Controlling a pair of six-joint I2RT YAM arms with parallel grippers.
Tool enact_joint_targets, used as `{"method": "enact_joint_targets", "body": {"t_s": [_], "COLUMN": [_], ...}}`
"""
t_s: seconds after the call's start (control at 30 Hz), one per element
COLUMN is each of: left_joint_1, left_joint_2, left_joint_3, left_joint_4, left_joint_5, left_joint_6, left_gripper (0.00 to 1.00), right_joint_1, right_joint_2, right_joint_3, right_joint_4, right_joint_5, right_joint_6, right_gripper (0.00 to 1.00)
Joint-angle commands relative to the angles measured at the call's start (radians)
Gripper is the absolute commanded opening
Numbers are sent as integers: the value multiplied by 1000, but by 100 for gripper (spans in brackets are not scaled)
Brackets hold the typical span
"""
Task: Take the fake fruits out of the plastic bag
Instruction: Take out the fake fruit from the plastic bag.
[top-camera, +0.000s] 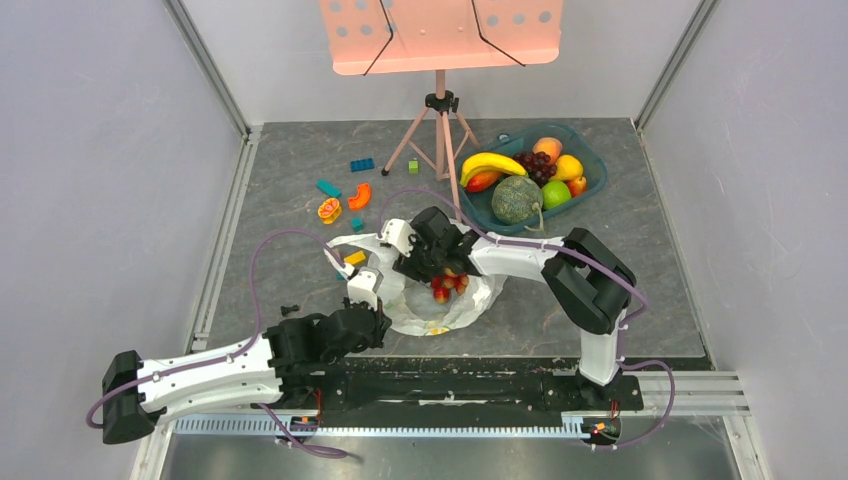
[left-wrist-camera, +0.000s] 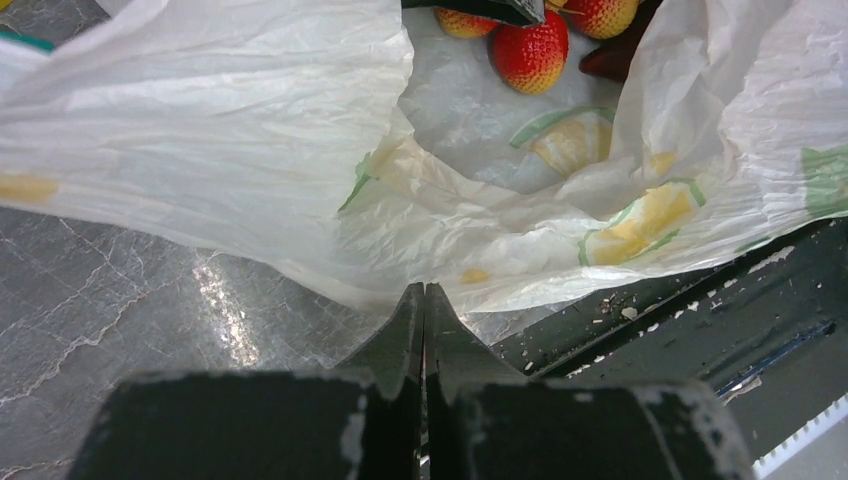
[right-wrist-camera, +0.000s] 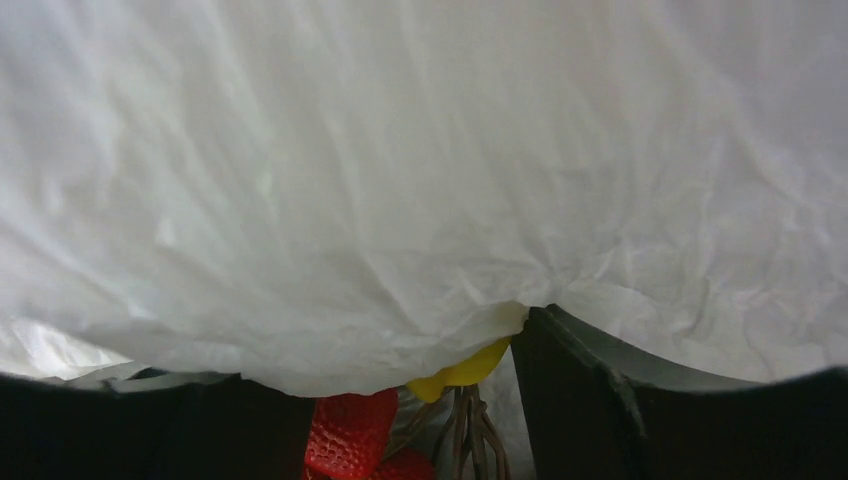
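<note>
The plastic bag (top-camera: 415, 312) (left-wrist-camera: 200, 130) lies crumpled at the table's middle, its mouth held open. A cluster of red fake fruits (top-camera: 447, 287) (left-wrist-camera: 530, 55) (right-wrist-camera: 345, 430) with brown stems rests inside it. My right gripper (top-camera: 440, 268) (right-wrist-camera: 400, 400) reaches into the bag, open, jaws straddling the cluster; bag film drapes over the left finger. A yellow piece (right-wrist-camera: 465, 372) shows above the stems. My left gripper (top-camera: 365, 292) (left-wrist-camera: 425, 290) is shut on nothing, its tips just over the bag's near edge. A yellow banana bunch (top-camera: 490, 163) lies in the blue bin.
A blue bin (top-camera: 592, 182) at the back right holds a melon, grapes and other fruit. A tripod stand (top-camera: 440, 130) rises behind the bag. Small toy bricks and orange pieces (top-camera: 340, 200) lie to the back left. A black rail (top-camera: 450, 385) runs along the near edge.
</note>
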Motion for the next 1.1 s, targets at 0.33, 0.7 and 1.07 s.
{"method": "enact_joint_targets", "body": {"t_s": [0.33,0.7,1.07], "left_joint_1": [-4,-4,-4], "left_joint_2": [-13,-18,-10], "left_joint_3": [-1,-4,-6], "left_joint_4": [13,16,31], "left_joint_5": [-37,-36,-34], "left_joint_6": [-57,-57,-58], "left_gripper": [2,2,2], "right_joint_1": [2,3,10], "right_joint_2": [-164,-311,-513], "right_joint_3": [-46,-78,-175], "right_joint_4": [-33,-188,-286], "right_joint_5": [-7,3,-13], "right_joint_6": [40,107,153], "right_gripper": [53,47,46]}}
